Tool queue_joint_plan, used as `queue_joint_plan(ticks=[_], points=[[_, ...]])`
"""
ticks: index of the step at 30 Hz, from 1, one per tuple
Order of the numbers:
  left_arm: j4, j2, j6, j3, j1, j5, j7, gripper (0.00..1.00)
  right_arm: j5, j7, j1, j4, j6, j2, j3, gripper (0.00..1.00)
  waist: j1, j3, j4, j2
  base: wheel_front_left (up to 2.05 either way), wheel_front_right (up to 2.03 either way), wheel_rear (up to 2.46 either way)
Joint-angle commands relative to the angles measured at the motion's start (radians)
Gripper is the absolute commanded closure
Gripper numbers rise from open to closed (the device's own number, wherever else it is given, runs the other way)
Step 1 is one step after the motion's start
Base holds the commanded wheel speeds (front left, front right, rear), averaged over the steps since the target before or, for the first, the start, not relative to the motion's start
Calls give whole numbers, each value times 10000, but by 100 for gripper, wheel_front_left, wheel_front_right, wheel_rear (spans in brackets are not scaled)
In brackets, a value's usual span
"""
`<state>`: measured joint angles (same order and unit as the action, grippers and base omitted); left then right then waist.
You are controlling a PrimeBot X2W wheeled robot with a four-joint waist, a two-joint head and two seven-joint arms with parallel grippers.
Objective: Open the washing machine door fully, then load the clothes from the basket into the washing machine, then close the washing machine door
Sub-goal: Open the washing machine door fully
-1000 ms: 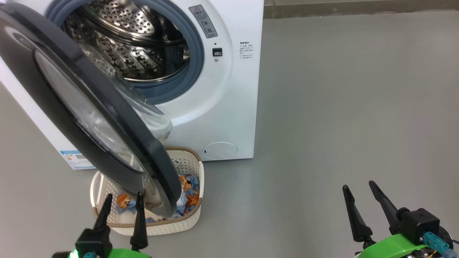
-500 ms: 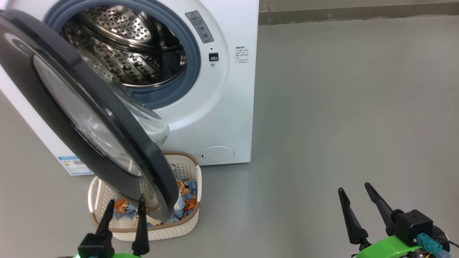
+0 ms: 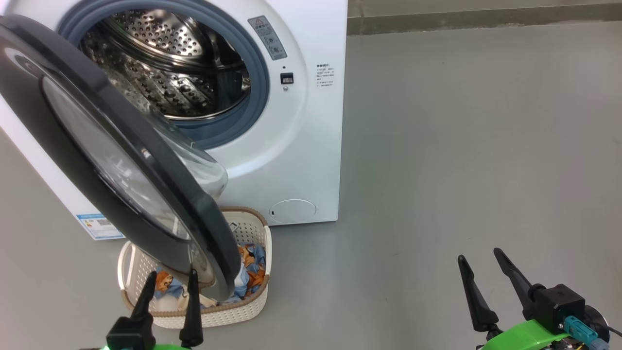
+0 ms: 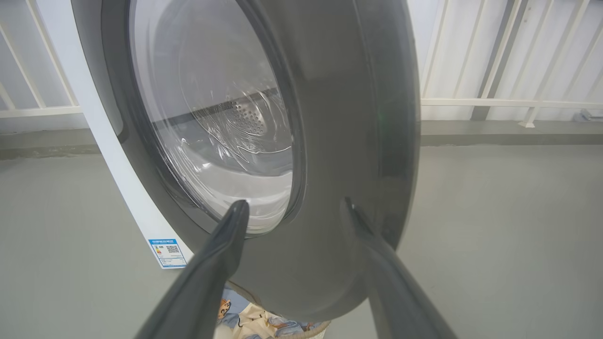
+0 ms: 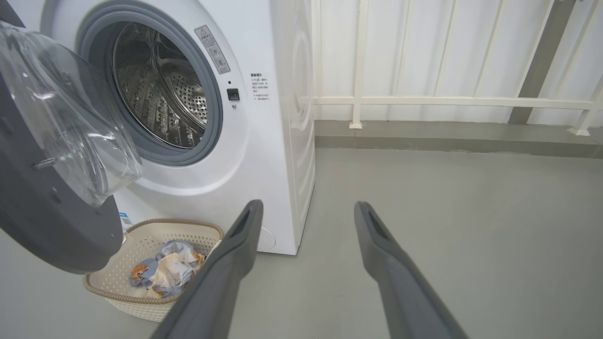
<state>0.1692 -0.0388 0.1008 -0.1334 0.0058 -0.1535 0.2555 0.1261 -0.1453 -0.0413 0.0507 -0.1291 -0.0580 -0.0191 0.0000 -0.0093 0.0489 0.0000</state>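
In the head view, the big white washing machine [image 3: 311,146] fills the upper left of the frame. Its round hole is open and the shiny steel drum [image 3: 165,73] shows inside. The washing machine door [image 3: 160,194] swings out toward the lower left. Under the door's low edge, the basket [image 3: 252,311] sits on the grey floor [image 3: 461,146], right by the front of the machine. The clothes [image 3: 252,272] lie inside the basket, blue with orange on them. The left gripper [image 3: 172,273] is at the lower left, wide open, with nothing in it. The right gripper [image 3: 478,254] is at the lower right over bare floor, wide open too, and holds nothing.

In the left wrist view, the door [image 4: 339,117] is very close and fills the middle. The left gripper [image 4: 294,203] spreads its two fingers in front of the door's black rim. I cannot tell if they touch it. Some clothes [image 4: 254,325] peek out at the bottom. A blue label [image 4: 165,252] sits on the machine at the lower left.

In the right wrist view, the machine [image 5: 264,165] stands at the left. The basket [image 5: 141,301] with the clothes [image 5: 165,268] is at the lower left, below the door [image 5: 47,212]. The right gripper [image 5: 307,205] is open and empty.
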Motion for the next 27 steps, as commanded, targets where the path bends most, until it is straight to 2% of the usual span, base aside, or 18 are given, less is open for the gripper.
queue_joint_plan(ticks=[1,27], points=[[-182,-114,-27,341,-169,36,63,0,-92,-19,172,-251,-16,-68,237,0,0,-3,2,0,0,0,0],[-259,-114,2,331,-104,88,63,0,-200,-123,157,-203,-16,-45,279,0,0,14,11,0,0,0,0]])
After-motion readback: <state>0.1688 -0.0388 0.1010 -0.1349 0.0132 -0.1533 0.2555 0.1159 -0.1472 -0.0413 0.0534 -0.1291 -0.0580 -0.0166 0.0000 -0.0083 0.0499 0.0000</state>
